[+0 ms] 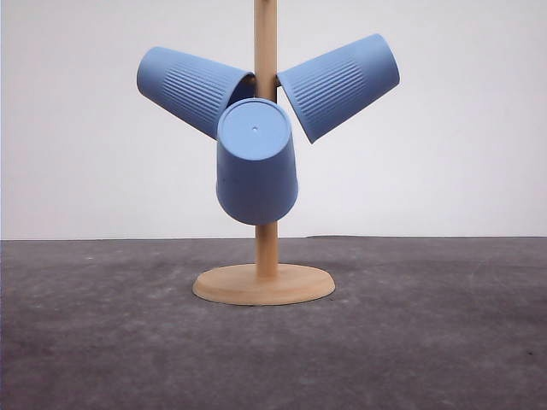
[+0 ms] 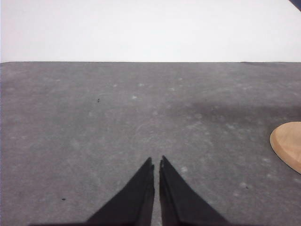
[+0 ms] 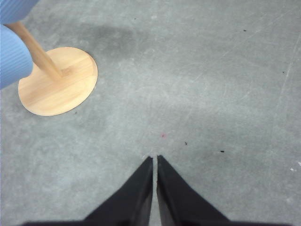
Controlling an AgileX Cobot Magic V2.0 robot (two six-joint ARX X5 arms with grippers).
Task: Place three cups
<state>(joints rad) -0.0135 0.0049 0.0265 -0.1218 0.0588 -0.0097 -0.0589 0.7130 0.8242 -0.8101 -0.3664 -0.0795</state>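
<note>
The grey surface (image 1: 444, 342) runs wide and bare around the wooden peg stand (image 1: 266, 256), which I take as my landmark: its round base sits flat on the surface and its post rises straight up. All three cups hang on that stand, mouths over its pegs, so each one tilts with its closed bottom outward. The left cup (image 1: 190, 88) leans up and away on the stand's left side, the right cup (image 1: 340, 84) mirrors it on the right, and the front cup (image 1: 256, 162) points its smooth bottom toward the camera, covering part of the post. Hung like this they seem secure, and I judge the placing finished. My left gripper (image 2: 156, 165) hovers low over the surface with the stand's base off to one side, its tips drawn together on nothing. My right gripper (image 3: 154, 159) hangs higher, apart from the base, tips likewise closed and empty. I read no brand, label or writing anywhere on cups or stand.
</note>
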